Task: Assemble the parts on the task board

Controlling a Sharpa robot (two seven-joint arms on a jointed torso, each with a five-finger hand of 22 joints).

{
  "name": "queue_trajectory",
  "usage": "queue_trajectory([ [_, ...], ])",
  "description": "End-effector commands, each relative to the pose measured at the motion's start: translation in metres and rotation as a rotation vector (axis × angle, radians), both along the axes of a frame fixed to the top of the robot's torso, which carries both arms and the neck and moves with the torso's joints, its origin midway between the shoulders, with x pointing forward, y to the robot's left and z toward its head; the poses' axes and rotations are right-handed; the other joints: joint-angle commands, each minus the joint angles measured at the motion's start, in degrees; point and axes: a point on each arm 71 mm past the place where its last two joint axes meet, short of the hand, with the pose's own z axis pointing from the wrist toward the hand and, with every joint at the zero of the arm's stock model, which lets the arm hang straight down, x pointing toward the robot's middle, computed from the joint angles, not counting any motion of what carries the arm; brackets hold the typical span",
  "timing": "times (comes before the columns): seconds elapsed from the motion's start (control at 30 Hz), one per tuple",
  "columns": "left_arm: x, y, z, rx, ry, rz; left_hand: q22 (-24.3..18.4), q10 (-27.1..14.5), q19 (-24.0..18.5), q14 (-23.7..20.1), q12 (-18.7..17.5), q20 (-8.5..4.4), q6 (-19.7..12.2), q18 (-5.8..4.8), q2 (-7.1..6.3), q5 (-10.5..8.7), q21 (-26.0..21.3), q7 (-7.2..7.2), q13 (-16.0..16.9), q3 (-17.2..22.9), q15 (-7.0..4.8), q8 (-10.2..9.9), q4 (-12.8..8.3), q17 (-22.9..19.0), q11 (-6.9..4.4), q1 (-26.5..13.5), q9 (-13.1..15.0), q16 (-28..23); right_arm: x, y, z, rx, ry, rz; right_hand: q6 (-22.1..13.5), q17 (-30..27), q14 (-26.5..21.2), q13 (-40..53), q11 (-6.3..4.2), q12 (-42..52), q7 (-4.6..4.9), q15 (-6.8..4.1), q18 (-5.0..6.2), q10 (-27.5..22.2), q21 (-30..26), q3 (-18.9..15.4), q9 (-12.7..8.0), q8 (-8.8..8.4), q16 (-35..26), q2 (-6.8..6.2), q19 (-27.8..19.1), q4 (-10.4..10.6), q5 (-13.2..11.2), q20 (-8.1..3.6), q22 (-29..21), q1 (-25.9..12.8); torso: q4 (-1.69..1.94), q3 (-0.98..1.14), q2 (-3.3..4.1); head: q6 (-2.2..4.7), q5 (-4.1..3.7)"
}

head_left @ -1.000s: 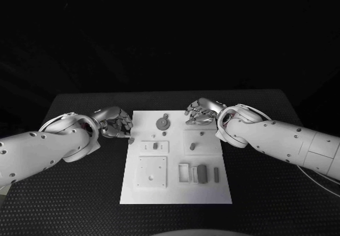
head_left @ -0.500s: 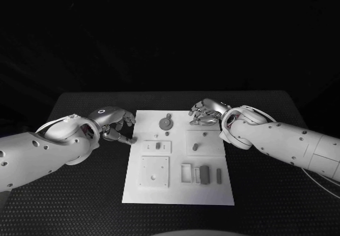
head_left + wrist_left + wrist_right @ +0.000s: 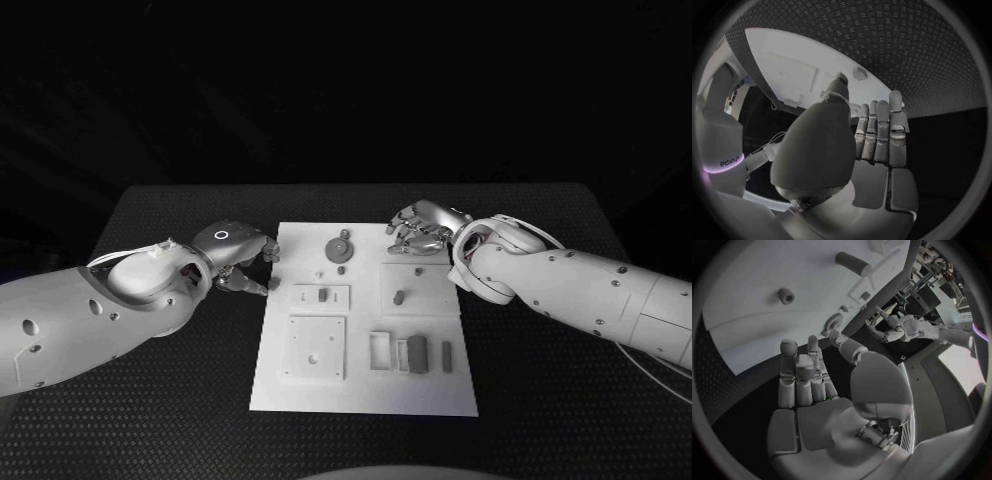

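The white task board (image 3: pixel 361 385) lies in the middle of the table. At its far end lie a round grey disc (image 3: pixel 340 248) and two small pegs (image 3: pixel 339 270) (image 3: pixel 417 270). Further along are a short part (image 3: pixel 323 294) in a small plate, another part (image 3: pixel 397 296), a square plate with a hole (image 3: pixel 315 348), and a dark bar (image 3: pixel 417 353) beside a slim one (image 3: pixel 446 355). My left hand (image 3: pixel 238 256) hovers beside the board's far left edge, holding nothing, its fingers (image 3: pixel 879 130) bent. My right hand (image 3: pixel 423 230) hangs over the far right corner, fingers (image 3: pixel 804 375) bent, holding nothing.
Black textured table (image 3: pixel 173 400) surrounds the board on all sides. In the right wrist view the board (image 3: pixel 748 320) carries a peg (image 3: pixel 786 295) and a dark cylinder (image 3: pixel 852 262). The left wrist view has the board (image 3: pixel 798 65) beyond the fingertips.
My left arm has rolled at the wrist and its hand has shifted slightly toward the board's edge. The right hand has barely moved.
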Motion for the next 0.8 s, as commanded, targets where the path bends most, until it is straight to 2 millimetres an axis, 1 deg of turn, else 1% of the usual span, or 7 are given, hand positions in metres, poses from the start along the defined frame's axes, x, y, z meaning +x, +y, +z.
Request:
queue_trajectory([
  [0.03, 0.0, -0.005, -0.002, 0.07, -0.021, -0.034, 0.1, 0.7, 0.5, 0.3, 0.8, -0.12, 1.3, 1.62, 0.08, 1.94, -0.3, -0.43, 0.3, 1.5, -0.43, 0.5, 0.0, 0.2, -0.55, 0.6, 0.2, -0.3, -0.001, 0.001, 0.0, 0.006, -0.004, 0.008, 0.0, -0.1, -0.3, 0.1, 0.32, 0.4, 0.3, -0.03, 3.37, -0.1, -0.3, 0.0, -0.1, 0.13, -0.2, 0.08, 0.1, 0.4, 0.1, -0.52, 1.1, -0.5, 0.0, -0.01, -0.01, -0.19, 0.02],
  [0.17, -0.002, -0.007, -0.008, 0.09, -0.005, -0.05, 0.1, 0.7, 0.5, 0.3, 0.8, -0.12, 1.3, 1.62, 0.08, 1.94, -0.3, -0.43, 0.3, 1.5, -0.43, 0.5, 0.0, 0.2, -0.55, 0.6, 0.2, -0.3, -0.001, 0.001, 0.0, 0.006, -0.004, 0.008, 0.0, -0.1, -0.3, 0.1, 0.32, 0.4, 0.29, -0.03, 3.37, -0.1, -0.3, 0.0, -0.1, 0.13, -0.2, 0.11, 0.1, 0.4, 0.1, -0.53, 1.1, -0.5, 0.03, 0.04, 0.0, -0.33, -0.34],
  [0.6, -0.003, -0.007, -0.022, 0.117, 0.042, -0.051, 0.1, 0.7, 0.5, 0.3, 0.8, -0.12, 1.3, 1.62, 0.08, 1.94, -0.3, -0.43, 0.3, 1.5, -0.43, 0.5, 0.0, 0.2, -0.55, 0.6, 0.2, -0.3, -0.001, 0.001, -0.001, 0.007, -0.003, 0.01, 0.0, -0.1, -0.2, 0.1, 0.31, 0.4, 0.29, -0.04, 3.37, -0.1, -0.3, 0.0, -0.1, 0.16, -0.2, 0.13, 0.1, 0.4, 0.1, -0.55, 1.1, -0.5, -0.07, 0.1, 0.03, -0.56, -0.28],
  [0.63, -0.003, -0.007, -0.023, 0.116, 0.042, -0.051, 0.2, 2.1, 0.6, 0.5, 1.1, -0.13, 4.5, 1.49, 2.6, 4.55, -0.3, -2.57, 0.3, 4.5, -0.67, 2.1, 0.2, 0.4, -2.52, 2.8, 0.8, -0.3, -0.001, 0.001, -0.001, 0.006, -0.003, 0.01, 0.0, -0.1, -0.2, 0.1, 0.31, 0.4, 0.29, -0.04, 3.37, -0.1, -0.3, 0.0, -0.1, 0.16, -0.2, 0.13, 0.1, 0.4, 0.1, -0.56, 1.1, -0.5, -0.06, 0.1, 0.04, -0.59, -0.27],
  [0.67, -0.003, -0.007, -0.023, 0.116, 0.041, -0.051, 0.2, 2.1, 0.6, 0.5, 1.2, -0.13, 4.7, 1.49, 2.71, 4.66, -0.3, -2.66, 0.3, 4.7, -0.68, 2.1, 0.2, 0.4, -2.61, 2.9, 0.8, -0.3, -0.001, 0.001, -0.001, 0.007, -0.003, 0.01, 0.0, -0.1, -0.2, 0.1, 0.31, 0.4, 0.29, -0.04, 3.37, -0.1, -0.3, 0.0, -0.1, 0.16, -0.2, 0.13, 0.1, 0.4, 0.1, -0.56, 1.1, -0.5, -0.04, 0.11, 0.03, -0.61, -0.28],
  [0.73, -0.002, -0.008, -0.025, 0.116, 0.042, -0.049, 1.0, 3.6, 0.4, 0.5, -0.6, -0.79, 5.5, 1.0, 1.59, 5.0, -0.3, -2.65, -0.7, 8.8, -0.93, 0.8, -0.3, 1.1, -2.71, 1.8, 0.0, -0.5, -0.001, 0.001, -0.001, 0.007, -0.004, 0.01, 0.0, -0.1, -0.2, 0.1, 0.31, 0.4, 0.29, -0.04, 3.37, -0.1, -0.3, 0.0, -0.1, 0.16, -0.2, 0.13, 0.1, 0.4, 0.1, -0.56, 1.1, -0.6, -0.05, 0.1, 0.03, -0.52, -0.44],
  [0.8, -0.001, -0.009, -0.026, 0.116, 0.041, -0.05, 1.2, 4.1, 0.4, 0.6, -0.9, -0.89, 5.8, 0.89, 1.83, 5.46, -0.2, -2.46, -0.8, 9.5, -1.0, 0.6, -0.2, 1.3, -2.63, 1.6, -0.2, -0.5, -0.001, 0.002, -0.001, 0.007, -0.003, 0.011, 0.0, -0.1, -0.2, 0.1, 0.31, 0.4, 0.29, -0.04, 3.37, -0.1, -0.3, 0.0, -0.1, 0.17, -0.2, 0.14, 0.1, 0.4, 0.1, -0.56, 1.1, -0.6, -0.04, 0.07, 0.02, -0.54, -0.47],
])
